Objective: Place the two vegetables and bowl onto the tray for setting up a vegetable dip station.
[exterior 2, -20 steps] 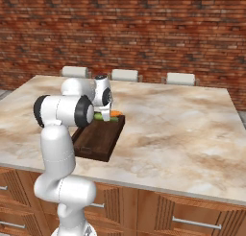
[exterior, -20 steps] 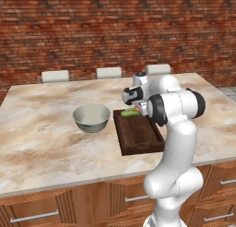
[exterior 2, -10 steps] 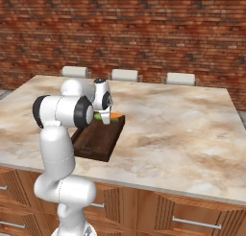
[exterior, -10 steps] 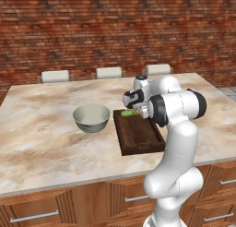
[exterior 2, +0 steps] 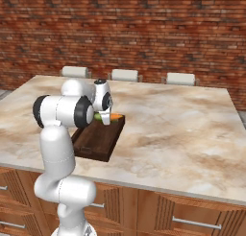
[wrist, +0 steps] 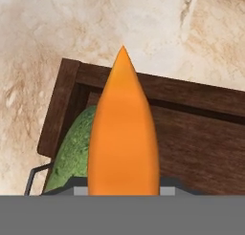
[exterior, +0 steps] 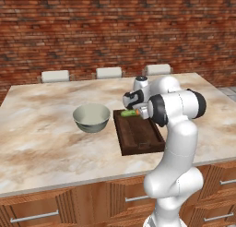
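The hand view looks straight along the carrot [wrist: 123, 133], whose pointed tip reaches out over the far rim of the wooden tray [wrist: 201, 148], with the cucumber [wrist: 72, 157] lying lower beside it inside the tray's corner. The carrot's thick end runs down between the fingers, which pinch it; the finger tips themselves show on either side of it at the bottom edge.

The left base view adds the bowl [exterior: 91, 118], standing on the marble bench [exterior: 37, 143] just beside the tray's [exterior: 138, 138] long side, apart from it. There the cucumber [exterior: 129, 113] shows at the tray's far end, and the carrot [exterior: 137, 111] is a small orange speck at the gripper [exterior: 138, 110].

The right base view shows the carrot [exterior 2: 116, 117] more plainly, sticking out from the gripper [exterior 2: 109, 116] above the tray's [exterior 2: 96, 141] far end, with a sliver of cucumber [exterior 2: 99, 117] next to it. The arm covers the bowl's place here and part of the tray.

Whether the carrot touches the tray floor cannot be told. The near half of the tray lies bare, and broad open bench spreads beyond the tray on the side away from the bowl.
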### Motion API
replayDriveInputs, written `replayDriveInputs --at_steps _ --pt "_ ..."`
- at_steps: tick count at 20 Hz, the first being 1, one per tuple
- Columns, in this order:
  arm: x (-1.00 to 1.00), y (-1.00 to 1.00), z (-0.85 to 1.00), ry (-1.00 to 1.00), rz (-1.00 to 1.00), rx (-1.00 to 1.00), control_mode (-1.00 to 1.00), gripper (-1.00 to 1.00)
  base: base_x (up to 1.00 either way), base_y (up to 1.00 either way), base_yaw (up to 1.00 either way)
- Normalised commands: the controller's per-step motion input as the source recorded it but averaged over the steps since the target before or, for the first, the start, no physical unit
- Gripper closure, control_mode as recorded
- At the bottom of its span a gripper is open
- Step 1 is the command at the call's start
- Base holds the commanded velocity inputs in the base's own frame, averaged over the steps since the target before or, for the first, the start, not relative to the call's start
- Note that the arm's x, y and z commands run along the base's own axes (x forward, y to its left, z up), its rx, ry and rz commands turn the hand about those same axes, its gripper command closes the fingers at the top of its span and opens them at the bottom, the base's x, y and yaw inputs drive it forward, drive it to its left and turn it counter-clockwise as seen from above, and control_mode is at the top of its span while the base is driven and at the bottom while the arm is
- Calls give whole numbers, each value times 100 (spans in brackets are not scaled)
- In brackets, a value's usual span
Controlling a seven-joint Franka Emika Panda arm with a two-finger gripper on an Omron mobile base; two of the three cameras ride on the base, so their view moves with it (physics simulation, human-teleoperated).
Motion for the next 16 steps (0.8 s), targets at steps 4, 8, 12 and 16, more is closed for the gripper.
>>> replayDriveInputs --at_steps 4,8,12,16 --pt "0 0 -3 0 0 0 -100 -100 0 0 0" --pt "0 0 0 0 0 0 -100 -100 0 0 0" --pt "0 0 0 0 0 0 -100 -100 0 0 0" --pt "0 0 9 0 0 0 -100 -100 0 0 0"
